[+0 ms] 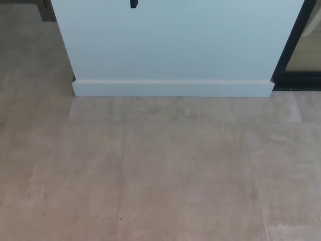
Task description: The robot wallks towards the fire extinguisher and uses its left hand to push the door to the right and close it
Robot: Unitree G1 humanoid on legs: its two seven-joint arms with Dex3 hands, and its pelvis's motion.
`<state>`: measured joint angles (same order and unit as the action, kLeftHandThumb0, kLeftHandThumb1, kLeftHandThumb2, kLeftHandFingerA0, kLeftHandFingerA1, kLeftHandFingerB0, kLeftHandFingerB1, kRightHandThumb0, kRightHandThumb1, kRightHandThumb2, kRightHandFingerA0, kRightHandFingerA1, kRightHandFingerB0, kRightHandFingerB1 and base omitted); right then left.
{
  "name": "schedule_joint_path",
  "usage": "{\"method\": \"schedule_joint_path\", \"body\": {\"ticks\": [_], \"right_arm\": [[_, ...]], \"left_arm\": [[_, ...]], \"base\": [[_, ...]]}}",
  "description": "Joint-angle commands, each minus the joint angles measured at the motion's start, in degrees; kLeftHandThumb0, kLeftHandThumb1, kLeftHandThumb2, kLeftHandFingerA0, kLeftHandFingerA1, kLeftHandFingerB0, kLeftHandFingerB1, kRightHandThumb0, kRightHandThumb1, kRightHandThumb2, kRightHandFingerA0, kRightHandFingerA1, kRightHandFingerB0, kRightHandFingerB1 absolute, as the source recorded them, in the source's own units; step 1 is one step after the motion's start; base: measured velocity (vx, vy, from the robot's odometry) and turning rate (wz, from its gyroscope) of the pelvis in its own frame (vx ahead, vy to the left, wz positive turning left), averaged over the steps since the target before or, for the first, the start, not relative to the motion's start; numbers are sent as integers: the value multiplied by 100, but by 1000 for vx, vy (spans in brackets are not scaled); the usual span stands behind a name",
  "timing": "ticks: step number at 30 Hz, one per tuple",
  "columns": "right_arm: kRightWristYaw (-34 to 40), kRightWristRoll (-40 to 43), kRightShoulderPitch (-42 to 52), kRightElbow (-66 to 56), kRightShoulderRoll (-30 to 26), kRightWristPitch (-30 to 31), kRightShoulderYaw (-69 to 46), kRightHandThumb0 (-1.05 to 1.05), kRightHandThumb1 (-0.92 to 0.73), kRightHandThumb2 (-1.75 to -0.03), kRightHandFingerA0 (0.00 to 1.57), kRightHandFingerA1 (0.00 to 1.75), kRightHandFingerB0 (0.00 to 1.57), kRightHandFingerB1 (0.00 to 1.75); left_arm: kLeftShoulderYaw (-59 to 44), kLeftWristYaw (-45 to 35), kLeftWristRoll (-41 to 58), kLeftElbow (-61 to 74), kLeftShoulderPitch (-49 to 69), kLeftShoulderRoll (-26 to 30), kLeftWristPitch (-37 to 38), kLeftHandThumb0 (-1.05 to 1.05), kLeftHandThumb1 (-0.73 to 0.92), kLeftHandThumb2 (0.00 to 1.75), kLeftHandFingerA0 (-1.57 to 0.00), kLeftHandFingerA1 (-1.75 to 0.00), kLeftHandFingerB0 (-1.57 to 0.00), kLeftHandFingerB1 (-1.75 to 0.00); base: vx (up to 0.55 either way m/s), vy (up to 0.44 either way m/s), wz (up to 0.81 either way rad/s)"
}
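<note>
A pale blue-white wall panel [175, 40] with a white baseboard [173, 88] fills the top of the head view. A small black piece [133, 3] pokes down at its top edge; I cannot tell what it is. No fire extinguisher shows. Neither of my hands is in the picture.
Beige tiled floor [160, 170] stretches from the baseboard to the near edge. A black frame [290, 47] with a glass-like pane runs along the panel's right side. Left of the panel the floor goes further back into a darker area [30, 45].
</note>
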<state>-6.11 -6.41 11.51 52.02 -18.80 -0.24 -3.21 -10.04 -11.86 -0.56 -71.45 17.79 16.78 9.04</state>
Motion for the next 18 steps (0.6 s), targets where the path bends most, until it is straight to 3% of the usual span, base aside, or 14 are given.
{"method": "schedule_joint_path", "body": {"ticks": [1, 3, 9, 10, 17, 18], "right_arm": [[-161, 115, 48, -210, -128, 47, -68, -52, -50, -55, 36, 49, 31, 33], [-169, 134, 17, -172, -131, 50, -95, -53, -48, -55, 28, 48, 32, 33], [-174, 119, -30, -196, -143, 129, -127, -53, -47, -55, 33, 51, 33, 33], [-184, 125, 4, -311, -141, 164, -132, -58, -38, -74, 32, 57, 27, 45], [-175, 122, 85, -517, -100, 233, -165, -57, -37, -74, 30, 56, 26, 44], [-162, 112, 82, -482, -91, 197, -164, -59, -37, -74, 32, 56, 26, 45]], "left_arm": [[-121, -207, 138, -65, -43, 109, 302, -56, 55, 57, -39, -45, -48, -36], [-128, -195, 127, -63, -51, 111, 311, -62, 53, 59, -39, -47, -47, -36], [-95, -158, 82, -88, -104, 132, 304, -58, 55, 58, -41, -47, -47, -35], [-87, -176, 74, -89, -102, 138, 343, -60, 55, 57, -44, -50, -52, -36], [-36, -213, 29, -108, -76, 172, 439, -62, 56, 58, -42, -48, -48, -35], [-4, -200, -1, -108, -61, 185, 467, -62, 56, 58, -47, -51, -47, -35]], "base": [[0, 0, 0], [0, 0, 0], [0, 0, 0], [0, 0, 0], [0, 0, 0], [0, 0, 0]]}}
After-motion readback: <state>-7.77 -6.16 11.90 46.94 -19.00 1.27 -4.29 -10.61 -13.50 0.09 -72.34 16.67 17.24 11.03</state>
